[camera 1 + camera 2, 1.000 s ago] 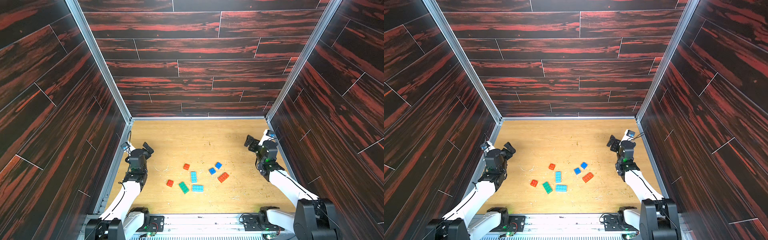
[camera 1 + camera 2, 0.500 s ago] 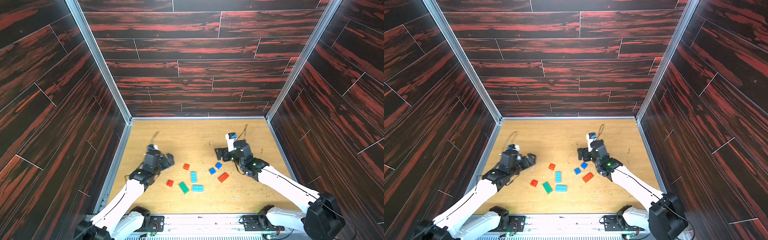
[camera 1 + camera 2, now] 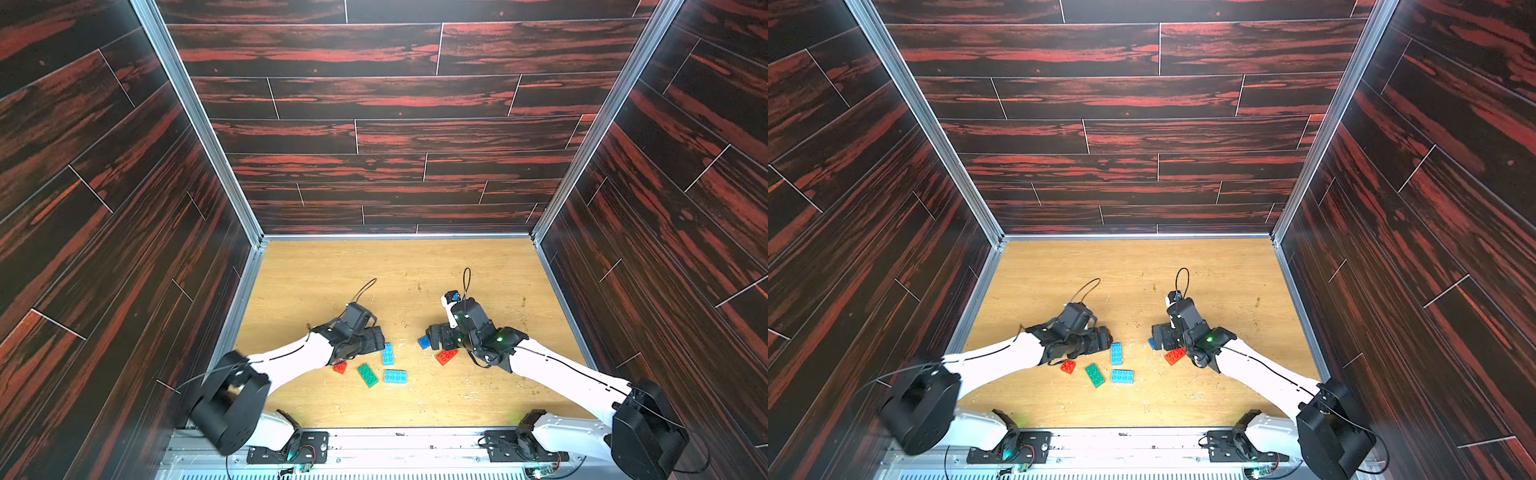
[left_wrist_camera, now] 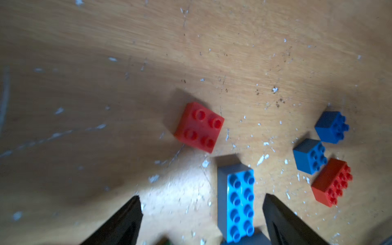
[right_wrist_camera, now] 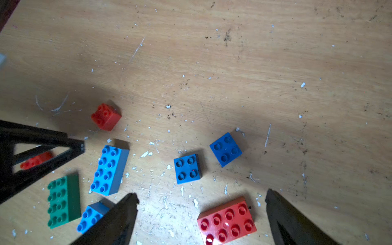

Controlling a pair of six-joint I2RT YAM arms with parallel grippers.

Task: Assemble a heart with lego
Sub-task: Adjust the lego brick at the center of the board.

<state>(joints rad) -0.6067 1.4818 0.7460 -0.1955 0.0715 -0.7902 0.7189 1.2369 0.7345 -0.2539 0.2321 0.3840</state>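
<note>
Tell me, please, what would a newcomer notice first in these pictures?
The eye goes first to the chunky studded plastic bricks, red, blue and green, scattered loose on the pale wooden table, nearer the robot's side. Over them hover the open left gripper and the open right gripper. Dark red-streaked wood-panel walls enclose everything.

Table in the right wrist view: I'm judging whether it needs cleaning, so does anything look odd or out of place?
Yes: white flecks and dark specks litter the wooden table among the lego, like debris or scuffed finish. The lego all lies loose, studs up, nothing visibly damaged.
</note>
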